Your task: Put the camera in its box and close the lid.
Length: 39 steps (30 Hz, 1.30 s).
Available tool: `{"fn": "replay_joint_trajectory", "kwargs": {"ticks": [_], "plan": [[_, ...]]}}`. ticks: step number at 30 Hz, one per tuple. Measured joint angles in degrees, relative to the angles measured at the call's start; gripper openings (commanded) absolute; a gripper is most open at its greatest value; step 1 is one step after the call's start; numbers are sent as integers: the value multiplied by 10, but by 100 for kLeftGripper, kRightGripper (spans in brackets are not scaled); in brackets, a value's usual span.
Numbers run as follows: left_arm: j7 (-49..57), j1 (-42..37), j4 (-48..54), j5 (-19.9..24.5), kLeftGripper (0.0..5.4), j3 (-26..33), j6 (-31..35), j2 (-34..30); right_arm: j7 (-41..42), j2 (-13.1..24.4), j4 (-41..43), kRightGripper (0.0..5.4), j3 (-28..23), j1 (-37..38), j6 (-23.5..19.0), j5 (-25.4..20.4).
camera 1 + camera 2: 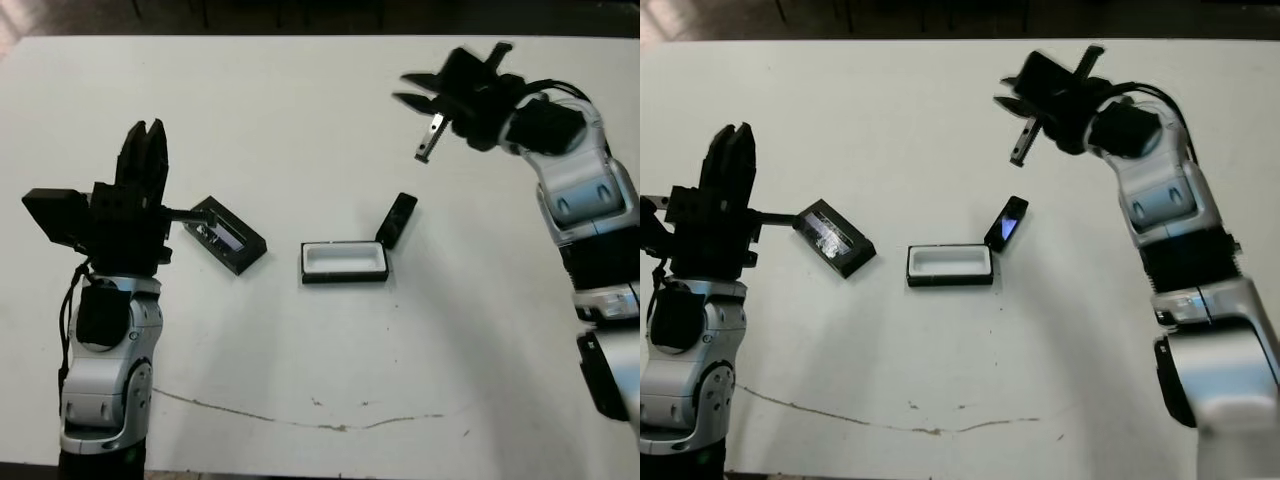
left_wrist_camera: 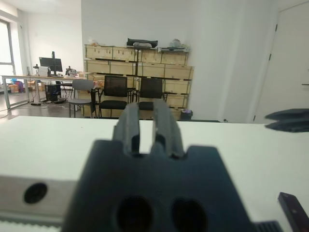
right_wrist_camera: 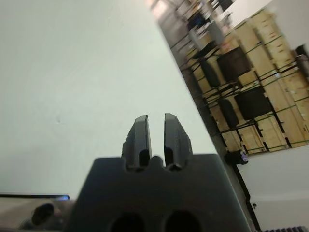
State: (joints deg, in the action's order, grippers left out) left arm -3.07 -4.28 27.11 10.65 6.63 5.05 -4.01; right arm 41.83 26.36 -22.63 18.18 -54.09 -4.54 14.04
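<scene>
Left eye view gives you the whole layout: one box (image 1: 344, 262) sits near the middle of the white counter (image 1: 300, 120), open, its white lining bare, so nothing is packed yet. One camera (image 1: 1006, 222) leans tilted against the box's right end, touching its corner, bluish screen facing up and out. One lid (image 1: 226, 235) lies well apart to the left, just beside your left claw (image 1: 146, 150), strip side up. The left claw holds nothing and its fingers are nearly together, with only a thin slit between them in the left wrist view. The right claw (image 1: 1025, 85) hovers high beyond the camera, also empty, with a narrow gap between its fingers in its wrist view. You should expect the camera to be light, rigid and smooth, so it may slip; the screen is probably the delicate part. Take it across the narrow width on the long edges, near the middle, not on the screen. The lid looks equally light and stiff; pinch it across the short side.
</scene>
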Motion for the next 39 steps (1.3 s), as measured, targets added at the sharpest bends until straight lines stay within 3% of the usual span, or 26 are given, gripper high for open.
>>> {"fn": "replay_joint_trajectory", "kwargs": {"ticks": [7,14,23,39], "plan": [[1,-1,0,-3,3,-2,-2,1,21,-24,-96,0,36,-21,25,30],[2,-1,-3,-8,3,-6,-8,1,18,-34,-105,0,59,-20,25,72],[6,-1,-3,-9,3,-11,-8,3,32,-35,-121,0,63,-12,40,75],[7,-1,-3,-18,3,-21,-8,3,98,-34,-177,0,102,-22,59,123]]}}
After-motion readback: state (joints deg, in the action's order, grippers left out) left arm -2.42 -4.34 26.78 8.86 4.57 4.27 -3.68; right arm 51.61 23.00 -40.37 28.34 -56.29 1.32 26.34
